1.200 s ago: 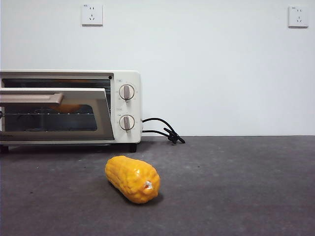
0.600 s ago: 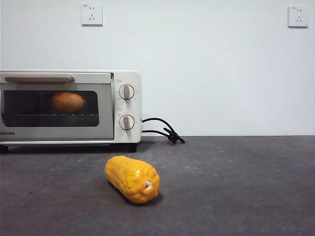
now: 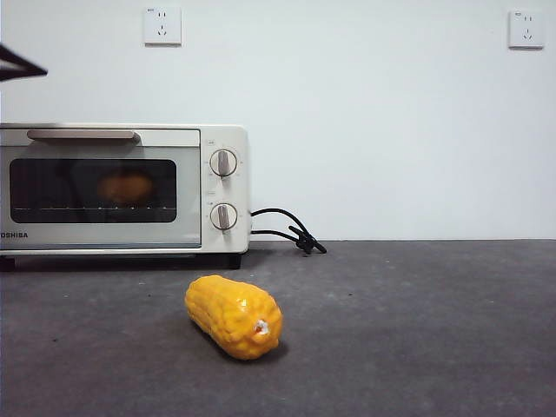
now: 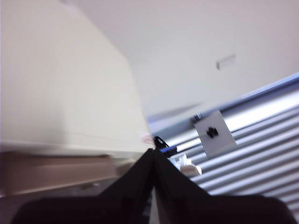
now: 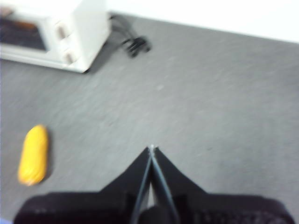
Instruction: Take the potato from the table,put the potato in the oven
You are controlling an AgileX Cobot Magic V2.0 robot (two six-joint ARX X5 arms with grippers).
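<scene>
Spreading across the whole lower half of the front view, flat dark grey matte table, mottled texture. Next biggest: small cream-white toaster oven w/ dark glass door, sitting on the table at approx 9 o'clock in the front view. Door is shut, bar handle across its top edge, two round knobs stacked on the right panel. Thin black cord loops out from the oven's right side onto the table by the wall.

Smooth orange-brown oval potato is inside the oven, behind the glass, dim but visible, resting on the wire rack.

Bright yellow bumpy corn cob lies on the table in front of the oven's right corner, approx 6 o'clock from the knobs, well apart from the oven.

Left gripper: jaws pinched together, nothing between them, up beside the oven's cream wall; prob the black tip at 10 o'clock in the front view. Right gripper: jaws also closed tight, empty, hanging above bare table, corn and oven well off.

Two white wall sockets up at 11 and 1 o'clock.
</scene>
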